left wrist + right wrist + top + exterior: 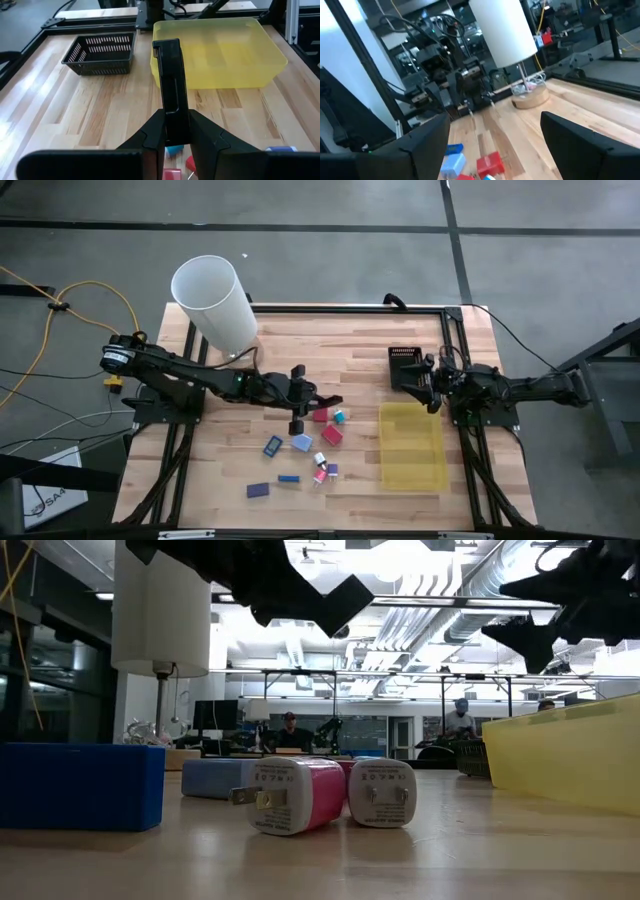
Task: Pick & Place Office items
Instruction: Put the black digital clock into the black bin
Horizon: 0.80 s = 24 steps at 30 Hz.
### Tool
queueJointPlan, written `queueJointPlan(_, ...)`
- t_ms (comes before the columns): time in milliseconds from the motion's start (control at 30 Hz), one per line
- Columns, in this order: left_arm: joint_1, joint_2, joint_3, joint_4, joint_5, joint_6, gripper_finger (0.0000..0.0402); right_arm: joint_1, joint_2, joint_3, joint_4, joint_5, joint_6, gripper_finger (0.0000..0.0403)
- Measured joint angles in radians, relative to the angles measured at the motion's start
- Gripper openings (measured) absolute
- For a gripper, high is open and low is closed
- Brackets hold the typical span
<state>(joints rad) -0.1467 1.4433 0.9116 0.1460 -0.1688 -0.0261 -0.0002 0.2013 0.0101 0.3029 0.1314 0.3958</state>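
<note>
Both of my arms are dark, near-black jointed links with a matte finish. My left arm (190, 375) carries a round silver-faced joint housing at its base, with a small yellow part just beside it; a yellow cable and thinner black cables run off from that end. My right arm (520, 387) is the same dark build, with a thin black cable trailing from it. My left gripper (171, 127) has two flat, angular black fingers with straight edges. My right gripper (492, 145) has two broad, dark, wedge-shaped fingers (580, 142).
</note>
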Motion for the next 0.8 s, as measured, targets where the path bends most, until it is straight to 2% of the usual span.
queueJointPlan(233,0.0,0.0,0.0,0.017,0.0,0.0,0.0059,0.0,0.148,0.083,0.047,-0.006,-0.008,0.03)
queueJointPlan(500,0.0,0.0,0.0,0.019,0.0,0.0,0.0059,0.0,0.457,0.247,0.191,-0.091,-0.14,0.03)
queueJointPlan(800,0.0,0.0,0.0,0.015,0.0,0.001,0.0059,0.0,0.8,0.517,0.18,-0.201,-0.255,0.03)
